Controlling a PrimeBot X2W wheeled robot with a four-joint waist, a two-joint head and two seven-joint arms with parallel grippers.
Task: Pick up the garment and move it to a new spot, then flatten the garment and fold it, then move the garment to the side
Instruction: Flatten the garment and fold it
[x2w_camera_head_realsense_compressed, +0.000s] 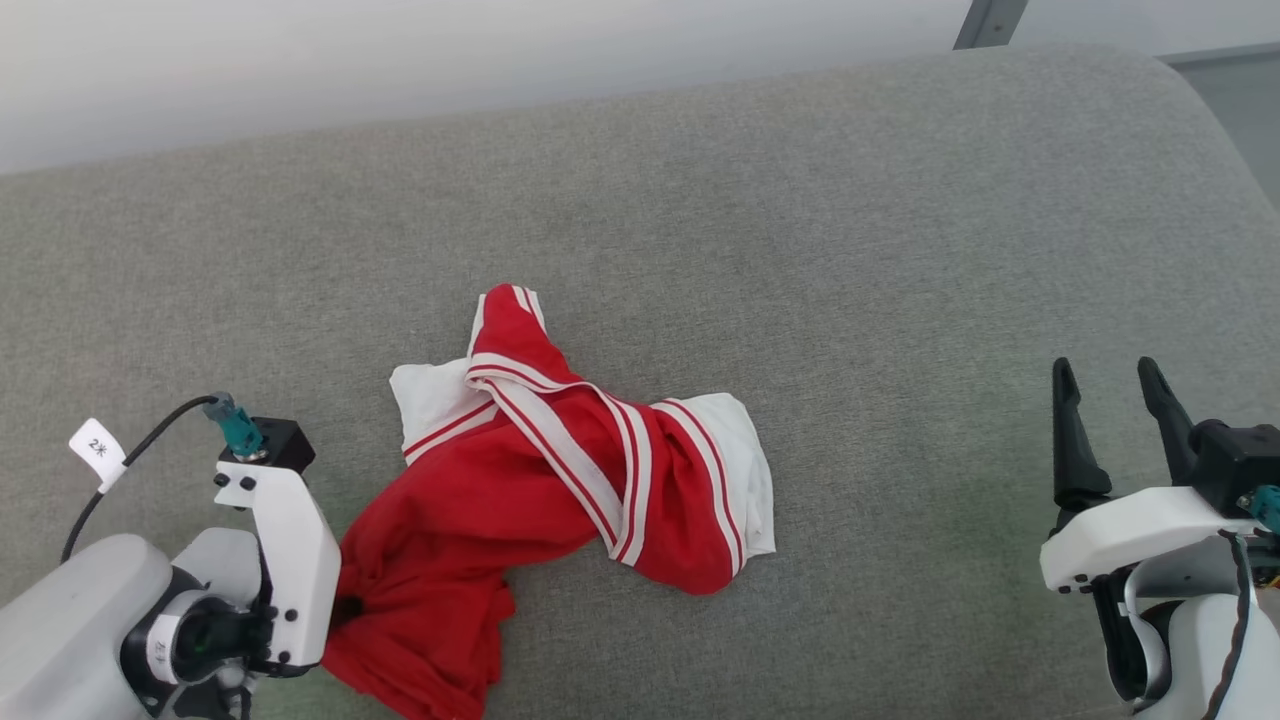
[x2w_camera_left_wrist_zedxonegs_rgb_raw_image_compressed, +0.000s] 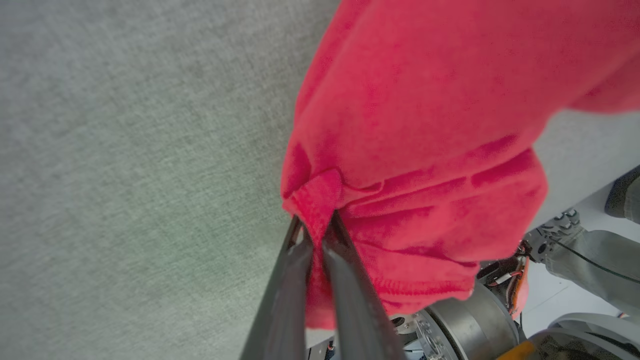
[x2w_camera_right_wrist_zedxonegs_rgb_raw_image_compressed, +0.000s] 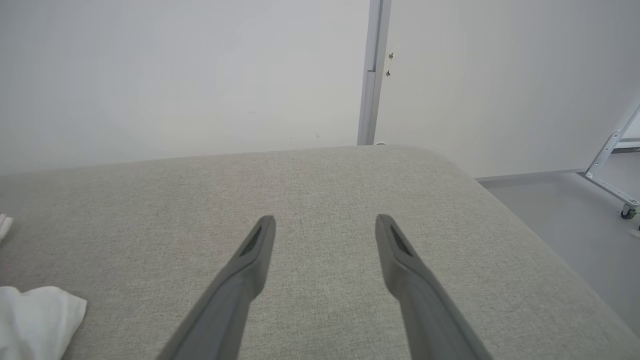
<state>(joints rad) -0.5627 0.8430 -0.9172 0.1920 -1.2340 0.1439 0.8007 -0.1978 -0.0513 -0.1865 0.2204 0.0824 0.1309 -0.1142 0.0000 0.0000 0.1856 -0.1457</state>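
Okay, head view first: your red-and-white T-shirt (x2w_camera_head_realsense_compressed: 560, 470) lies crumpled and twisted near the middle of the grey cushion (x2w_camera_head_realsense_compressed: 850, 220). One white sleeve (x2w_camera_head_realsense_compressed: 750, 470) is on the right and the red body trails toward the near-left edge. Your left gripper (x2w_camera_head_realsense_compressed: 345, 608) sits side-on at that lower red end with its fingertips buried in the cloth. That makes sense as I read it: lifting from an edge lets the rest hang and untwist. Your right gripper (x2w_camera_head_realsense_compressed: 1105, 372) is well apart at the right, fingers spread wide with nothing between them, clear of the shirt.

Left wrist view: the fingers are pinched almost together on a small fold of the stitched red hem (x2w_camera_left_wrist_zedxonegs_rgb_raw_image_compressed: 320, 200), and cloth bunches out from the pinch. The bite is narrow and close to the fabric edge, so I'd judge it could slip on a fast lift.

Right wrist view: jaws wide, bare cushion beyond them, and a white sleeve corner (x2w_camera_right_wrist_zedxonegs_rgb_raw_image_compressed: 35, 320) at the lower left.

My read: you're at the pick-up step, very early. The move, flatten, fold and set-aside are not yet done. The next move calls for a slow lift and a carry to open cushion, probably rightward where there's room.
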